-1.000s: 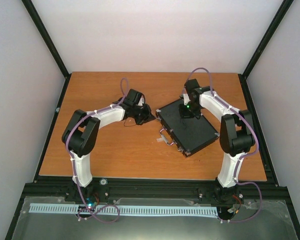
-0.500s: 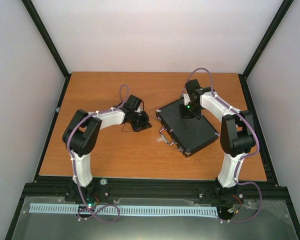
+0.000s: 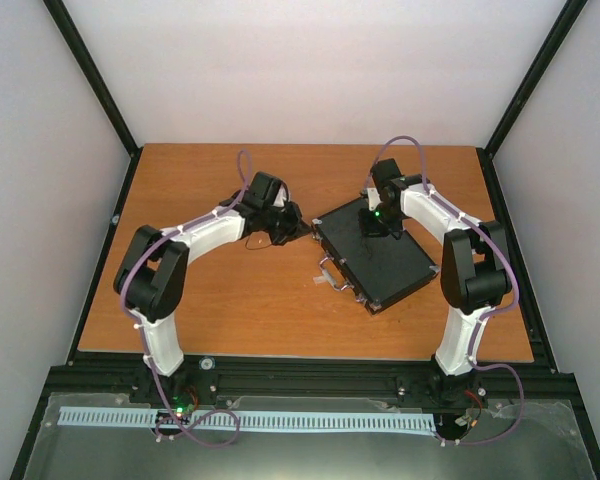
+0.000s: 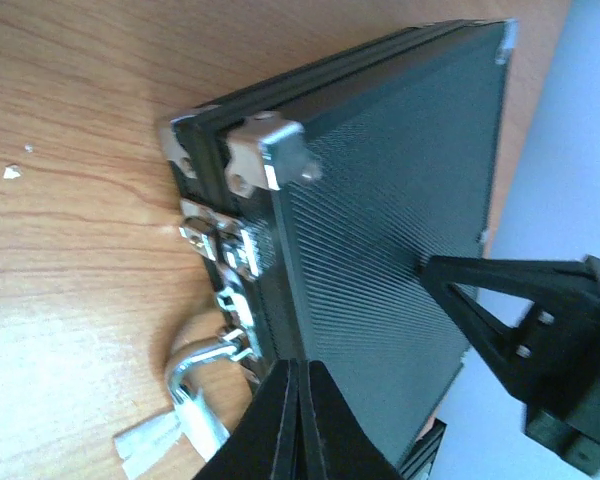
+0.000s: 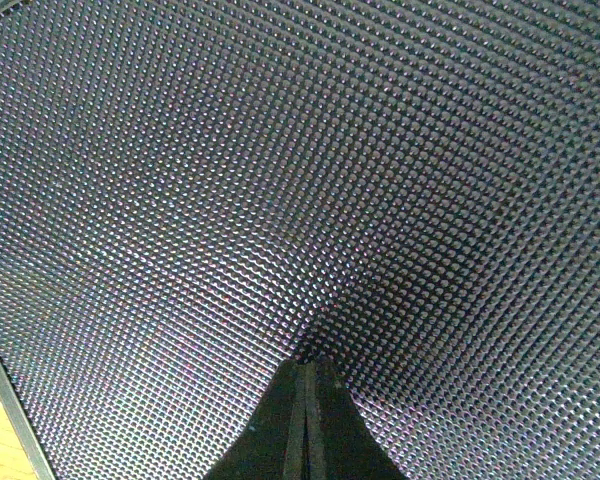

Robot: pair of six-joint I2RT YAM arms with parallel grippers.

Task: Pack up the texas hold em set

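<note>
"While I hold my right arm still and move my left, how much packing do you reckon is left?"

"Going from the left of the overhead view, my left pincer (image 3: 298, 231) is pinched closed on nothing. It's just beside the left corner of the case (image 3: 380, 258). In its wrist view the closed tips show at bottom centre, close to the silver handle (image 4: 195, 385) and a latch (image 4: 220, 240) on the front wall."

"And the lid?"

"Down. The case lies flat on the desk (image 3: 210, 300), right of centre in the overhead view, with its two halves meeting along the seam. I see no chip stacks, dice or disc loose on the wood, so I judge they're inside, though I can't see in. Only a few white flecks (image 4: 10, 172) and a small white tag (image 4: 150, 445) by the handle lie out."

"Right side?"

"My right pincer (image 3: 377, 222) is closed too, and empty. Its tip touches the textured lid toward the upper end. It reads to me as a hold-down."

"So what remains?"

"Latching, I think. I can't tell whether that latch is snapped shut. If it isn't, fastening it would be the last step."
</note>
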